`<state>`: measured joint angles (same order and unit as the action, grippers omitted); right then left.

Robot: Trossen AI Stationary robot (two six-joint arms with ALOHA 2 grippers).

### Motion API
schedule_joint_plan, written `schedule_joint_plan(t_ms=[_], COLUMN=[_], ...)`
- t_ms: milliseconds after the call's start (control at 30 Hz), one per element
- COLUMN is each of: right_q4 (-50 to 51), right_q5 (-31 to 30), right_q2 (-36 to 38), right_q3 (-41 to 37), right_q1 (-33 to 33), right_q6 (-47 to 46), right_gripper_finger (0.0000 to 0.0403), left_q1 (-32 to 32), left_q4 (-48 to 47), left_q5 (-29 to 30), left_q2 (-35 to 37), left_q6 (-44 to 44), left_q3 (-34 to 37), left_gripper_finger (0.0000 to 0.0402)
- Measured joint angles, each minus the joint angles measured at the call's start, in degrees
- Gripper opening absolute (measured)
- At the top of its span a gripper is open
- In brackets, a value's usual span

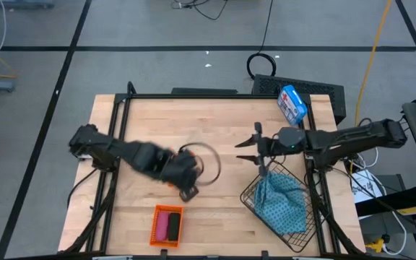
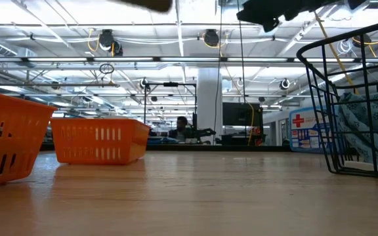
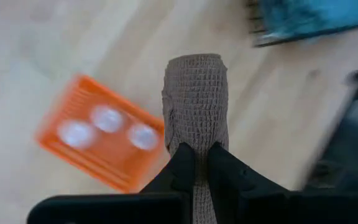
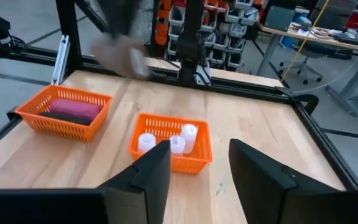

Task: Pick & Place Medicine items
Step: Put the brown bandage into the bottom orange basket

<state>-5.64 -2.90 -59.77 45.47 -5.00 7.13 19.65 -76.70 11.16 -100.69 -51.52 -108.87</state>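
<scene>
My left gripper [image 3: 202, 155] is shut on the brown cylinder [image 3: 194, 106], a woven roll. It hovers over mid-table [image 1: 183, 177], above an orange basket [image 3: 61, 149] that holds three white vials [image 3: 107, 118]. The high view hides that basket under the arm. The right wrist view shows the basket [image 4: 201, 155] and the vials [image 4: 166, 140] on the table. The pink cylinder [image 1: 163, 224] and the black cylinder [image 1: 173, 225] lie in a second orange basket [image 1: 156, 235] near the near edge. My right gripper [image 1: 250, 148] is open and waits right of centre, above the table. My left gripper pinches the brown cylinder between its two fingers [image 3: 179, 165], near one end [image 3: 201, 180]. The cylinder lies along the fingers, and most of its length sticks out past the tips. It is lifted clear of the table. The fingers point down at the table.
A wire basket [image 1: 250, 195] with blue patterned cloth [image 1: 280, 206] stands at the near right, just below my right gripper. A blue-and-white box with a red cross [image 1: 292, 103] lies at the far right. Bare wood shows along the far and left sides.
</scene>
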Motion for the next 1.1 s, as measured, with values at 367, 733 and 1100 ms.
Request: schedule_joint_plan(t_ms=[367,733,1100], right_q4=[3.72,3.79,3.81], right_q5=[0.02,-0.02,-0.02], right_q2=[5.51,5.35,5.18], right_q3=[-0.02,-0.06,-0.08], right_q1=[0.00,0.00,0.00], right_q6=[-0.71,-0.66,-1.97], right_gripper_finger=[0.0155,0.0155,0.0155], left_q1=[19.56,30.74,30.10], left_q4=[-3.90,13.25,27.70], left_q5=[5.81,9.96,9.43], left_q2=[-1.33,-1.34,-1.35], left_q6=[-51.12,-78.88,-79.99], left_q3=[1.79,20.36,33.71], left_gripper_finger=[0.0024,0.0023,0.0023])
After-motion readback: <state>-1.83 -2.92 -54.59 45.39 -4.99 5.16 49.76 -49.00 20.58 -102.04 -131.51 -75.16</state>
